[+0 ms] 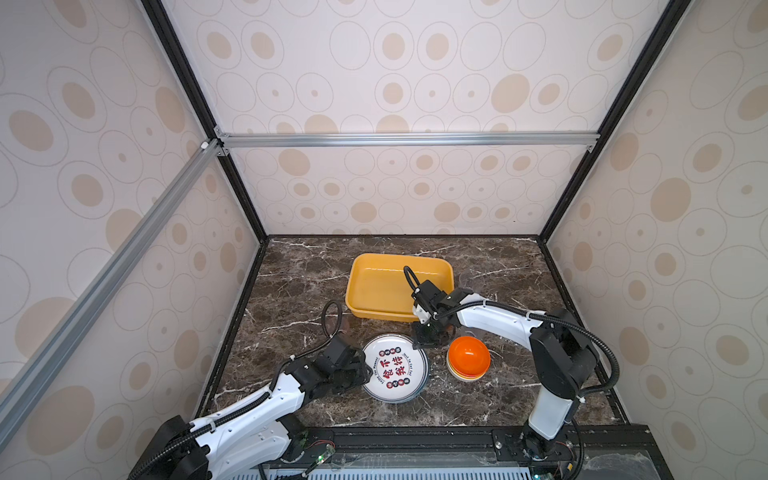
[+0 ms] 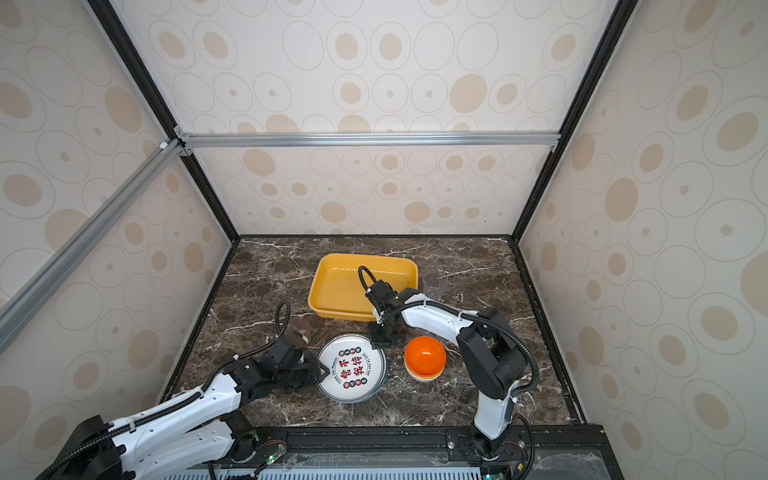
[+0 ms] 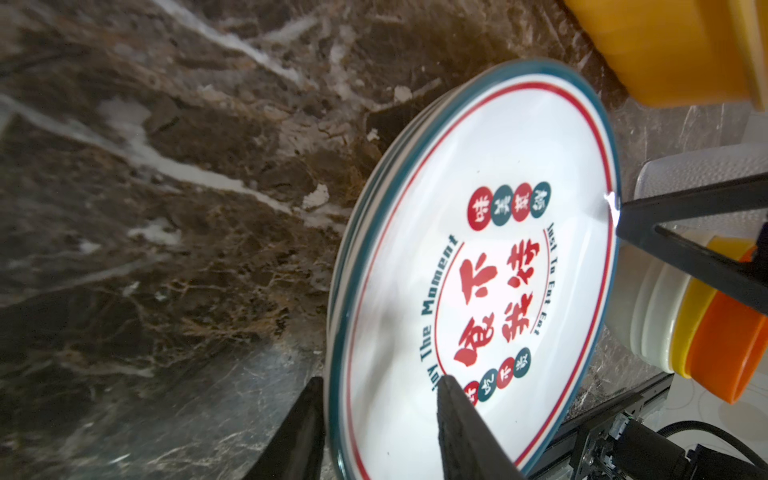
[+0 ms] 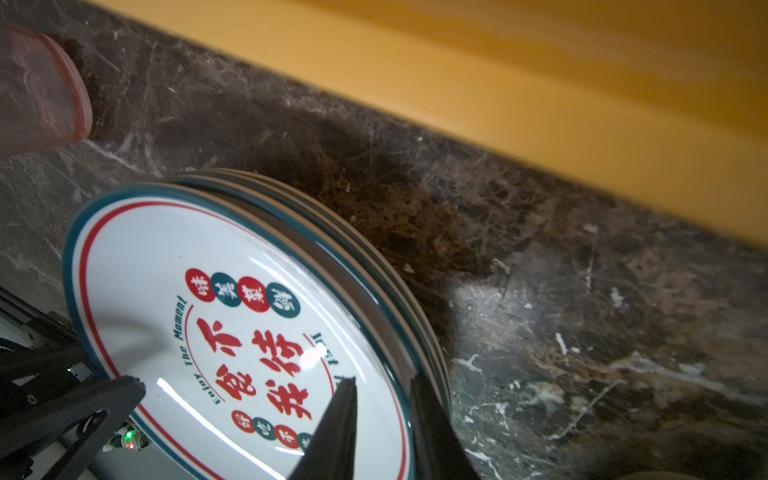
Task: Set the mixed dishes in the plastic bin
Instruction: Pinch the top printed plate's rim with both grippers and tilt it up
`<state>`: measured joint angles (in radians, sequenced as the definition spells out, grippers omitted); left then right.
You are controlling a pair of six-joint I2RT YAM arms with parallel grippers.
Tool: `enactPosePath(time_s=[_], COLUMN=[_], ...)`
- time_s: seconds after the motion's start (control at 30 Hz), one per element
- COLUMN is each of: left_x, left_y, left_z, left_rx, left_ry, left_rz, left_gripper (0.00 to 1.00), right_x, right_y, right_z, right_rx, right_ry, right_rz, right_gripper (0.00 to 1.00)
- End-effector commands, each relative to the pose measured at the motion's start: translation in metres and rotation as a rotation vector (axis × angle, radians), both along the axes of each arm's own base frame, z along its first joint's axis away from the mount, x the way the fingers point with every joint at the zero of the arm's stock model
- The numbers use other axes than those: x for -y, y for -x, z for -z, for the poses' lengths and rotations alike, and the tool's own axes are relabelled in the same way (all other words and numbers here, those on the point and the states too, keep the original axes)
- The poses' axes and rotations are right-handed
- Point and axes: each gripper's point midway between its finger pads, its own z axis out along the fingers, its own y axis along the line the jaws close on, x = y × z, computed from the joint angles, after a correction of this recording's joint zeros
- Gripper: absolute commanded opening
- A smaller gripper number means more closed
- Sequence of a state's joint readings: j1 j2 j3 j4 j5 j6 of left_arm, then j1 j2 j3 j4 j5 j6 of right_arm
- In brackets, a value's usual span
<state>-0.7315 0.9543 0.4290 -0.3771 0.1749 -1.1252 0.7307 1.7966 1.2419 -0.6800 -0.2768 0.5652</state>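
Note:
A stack of white plates [image 1: 395, 368] [image 2: 352, 368] with red characters lies on the marble in front of the mustard-yellow plastic bin [image 1: 382, 286] [image 2: 345, 286]. My left gripper [image 1: 368, 368] [image 3: 380, 380] is open astride the top plate's [image 3: 478, 270] near-left rim, one finger outside and one over the face. My right gripper [image 1: 419, 343] [image 4: 383, 379] straddles the far-right rim of the plate [image 4: 232, 332], jaws narrow with the rim between them. An upright orange bowl [image 1: 468, 353] [image 2: 424, 354] tops a stack with a yellow bowl [image 3: 690, 324] and an off-white bowl [image 3: 648, 311].
A pinkish cup [image 2: 300, 328] [image 4: 37, 83] stands left of the bin's front corner, behind my left arm. A clear cup [image 2: 435, 284] stands right of the bin. The bin wall [image 4: 540, 83] runs close behind the plates. Patterned walls enclose the table on three sides.

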Motion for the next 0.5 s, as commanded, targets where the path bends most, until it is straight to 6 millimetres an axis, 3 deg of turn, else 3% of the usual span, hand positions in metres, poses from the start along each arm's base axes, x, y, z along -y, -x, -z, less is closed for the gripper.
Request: enactPosePath(time_s=[0.0, 0.47], left_x=[-0.0044, -0.0102], left_y=[0.0021, 0.0059], left_z=[0.0012, 0.0025], left_rx=[-0.003, -0.009], left_ry=[-0.011, -0.02], left_rz=[-0.023, -0.037], left_gripper=[0.44, 0.43], right_x=[-0.0088, -0.0132], right_y=[0.0048, 0.0088], right_z=[0.0011, 0.0068], right_rx=[-0.021, -0.046], right_ry=[-0.01, -0.025], right_rz=[-0.013, -0.022], right_gripper=[0.24, 0.14])
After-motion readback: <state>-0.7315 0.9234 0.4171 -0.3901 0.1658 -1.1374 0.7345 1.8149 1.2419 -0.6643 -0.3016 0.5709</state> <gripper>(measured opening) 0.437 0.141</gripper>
